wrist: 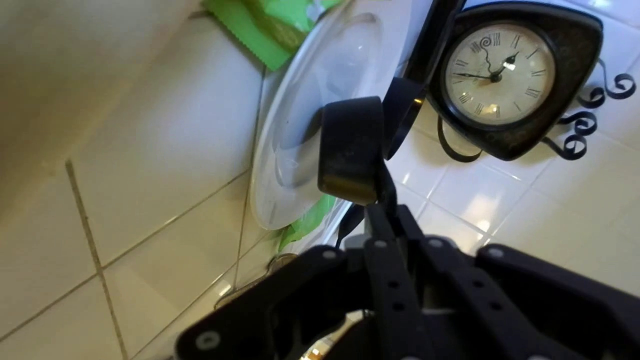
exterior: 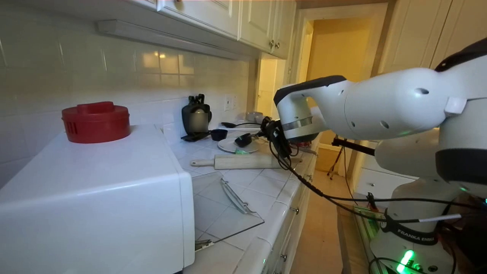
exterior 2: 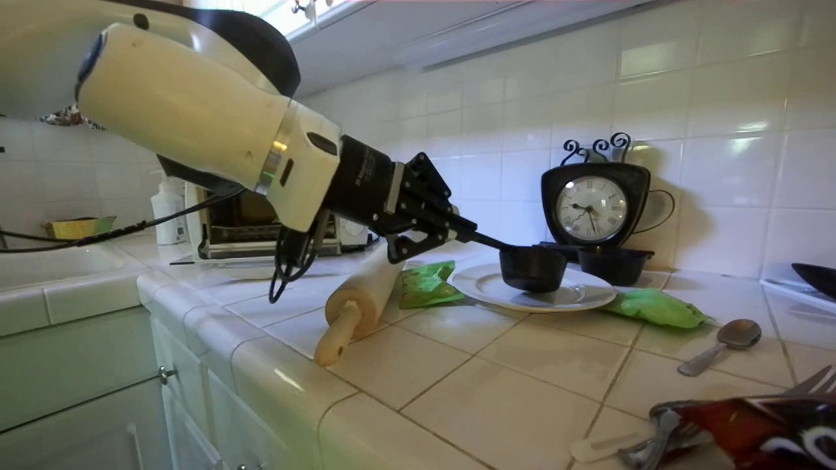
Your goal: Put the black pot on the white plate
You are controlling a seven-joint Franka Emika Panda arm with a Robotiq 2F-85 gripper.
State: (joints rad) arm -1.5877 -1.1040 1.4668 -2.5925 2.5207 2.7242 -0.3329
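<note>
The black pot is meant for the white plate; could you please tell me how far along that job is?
Done: the black pot is over the white plate. In hand: the shut claw grips its handle. Left: probably lowering it, since contact with the plate is unclear, then releasing the handle.

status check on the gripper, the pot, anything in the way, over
Gripper shut on handle of black pot. Pot over white plate, contact unclear. Green packets beside plate, likely not blocking.

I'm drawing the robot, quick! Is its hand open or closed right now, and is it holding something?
Hand: closed, holding the black pot by its thin handle.
</note>
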